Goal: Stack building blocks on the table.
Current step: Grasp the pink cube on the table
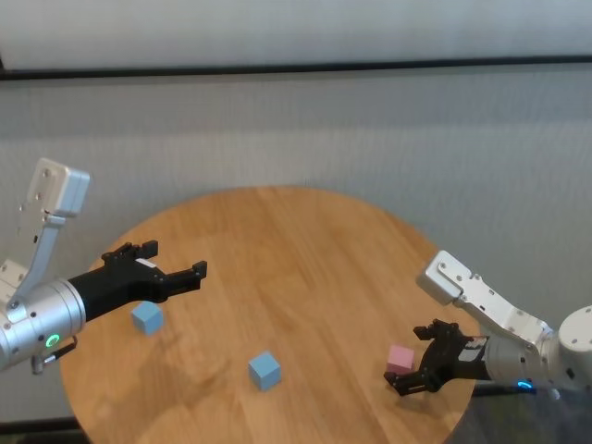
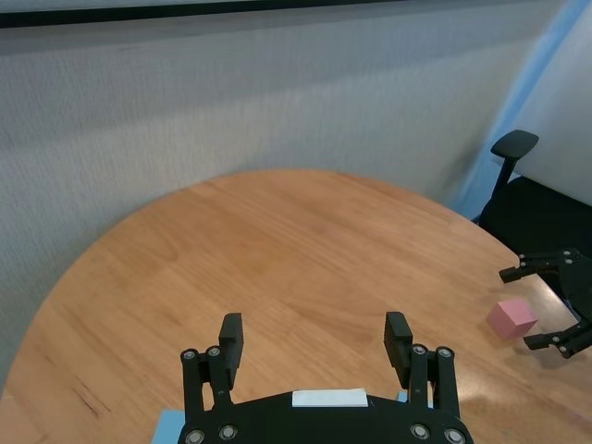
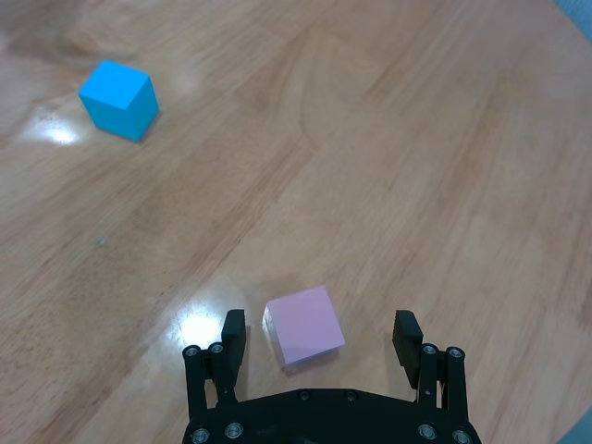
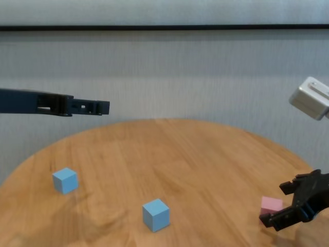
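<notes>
The pink block (image 3: 304, 326) sits flat on the bench (image 1: 305, 268) near its right edge, nothing stacked on it yet, and the right pincer (image 3: 320, 339) is low around it, fingers spread wide with one on each side and neither touching, from what the right wrist view shows. It looks set up for a straight squeeze across two opposite faces, which would keep the cube square for placing. One light blue block (image 1: 265, 370) stands alone toward the near middle of the bench, well apart from the pink one, a likely base for the stack. The other light blue block (image 1: 147, 317) lies off to the left, and the left pincer (image 1: 176, 264) hangs above the bench beside it, also open wide and holding nothing. There are no containers here, only the bare wood top carrying three separate cubes.
</notes>
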Tool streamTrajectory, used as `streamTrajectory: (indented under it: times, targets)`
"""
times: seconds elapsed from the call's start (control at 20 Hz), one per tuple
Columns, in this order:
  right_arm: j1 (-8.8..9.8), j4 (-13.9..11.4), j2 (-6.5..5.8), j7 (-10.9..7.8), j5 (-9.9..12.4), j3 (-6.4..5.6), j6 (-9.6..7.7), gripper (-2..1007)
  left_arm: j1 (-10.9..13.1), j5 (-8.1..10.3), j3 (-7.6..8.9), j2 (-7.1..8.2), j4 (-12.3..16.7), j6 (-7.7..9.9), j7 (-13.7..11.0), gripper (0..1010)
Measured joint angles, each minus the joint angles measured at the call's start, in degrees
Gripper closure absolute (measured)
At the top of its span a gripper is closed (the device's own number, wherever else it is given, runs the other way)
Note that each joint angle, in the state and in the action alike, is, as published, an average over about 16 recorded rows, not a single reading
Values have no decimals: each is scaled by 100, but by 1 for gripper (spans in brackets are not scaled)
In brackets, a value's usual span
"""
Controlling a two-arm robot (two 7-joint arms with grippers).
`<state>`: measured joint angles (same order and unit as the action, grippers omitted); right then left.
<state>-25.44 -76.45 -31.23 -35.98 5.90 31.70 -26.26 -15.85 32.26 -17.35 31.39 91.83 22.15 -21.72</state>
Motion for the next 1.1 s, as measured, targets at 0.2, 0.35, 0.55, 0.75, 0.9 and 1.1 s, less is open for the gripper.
streamTrajectory:
  times: [0.2, 0.35, 0.55, 0.75, 0.9, 1.1]
  targets:
    - [-59, 94, 44, -9, 14, 18, -25, 1, 0, 0, 0, 0, 0, 0, 0, 7]
    - [-92, 146, 67, -23, 31, 30, -42, 1, 0, 0, 0, 0, 0, 0, 0, 7]
    - [-121, 197, 91, -38, 58, 39, -67, 1, 0, 0, 0, 0, 0, 0, 0, 7]
    - [-140, 228, 105, -51, 83, 45, -91, 0, 0, 0, 0, 0, 0, 0, 0, 7]
    - [-149, 243, 111, -59, 95, 49, -102, 0, 0, 0, 0, 0, 0, 0, 0, 7]
    - [-152, 246, 113, -60, 100, 51, -103, 9, 0, 0, 0, 0, 0, 0, 0, 7]
